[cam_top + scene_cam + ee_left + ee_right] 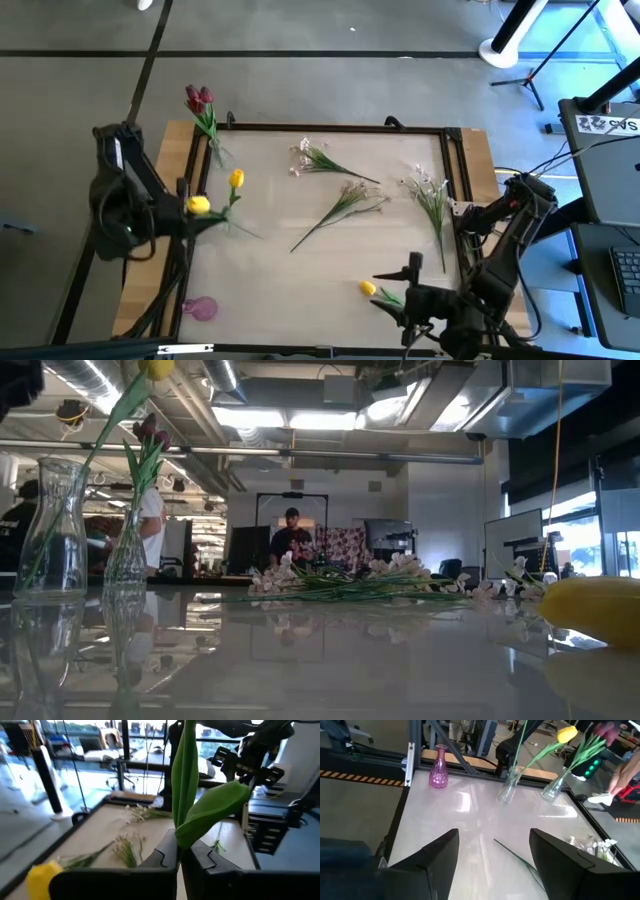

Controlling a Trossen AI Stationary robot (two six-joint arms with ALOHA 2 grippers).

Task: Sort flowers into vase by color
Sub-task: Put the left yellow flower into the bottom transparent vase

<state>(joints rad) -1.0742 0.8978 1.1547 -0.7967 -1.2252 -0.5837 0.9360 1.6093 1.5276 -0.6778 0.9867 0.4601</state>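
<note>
My left gripper (pixel 186 214) stands at the table's left edge, shut on the green stalk of a yellow tulip (pixel 198 205). Just right of it, a second yellow tulip (pixel 566 734) leans out of a clear vase (pixel 507 787). Dark red tulips (pixel 198 97) stand in another clear vase (pixel 552 790) farther back. My right gripper (pixel 492 855) is open above the near right of the table and touches nothing. A third yellow tulip (pixel 368 288) lies on the table beside it. Three white sprays (pixel 345 205) lie mid-table. My left gripper pinches the tulip's green stalk (pixel 179 851) between its two fingers, just below a broad leaf (pixel 215 810). The fingers reach in about level from the table's left and lie across the stalk. The stalk rises upright out of the fingers; its lower end is hidden by the gripper.
An empty pink vase (pixel 200 307) stands at the near left corner. A dark frame (pixel 330 128) borders the white table top. People show in the room beyond the table's far edge (pixel 290 540). Stands and cables surround the right arm.
</note>
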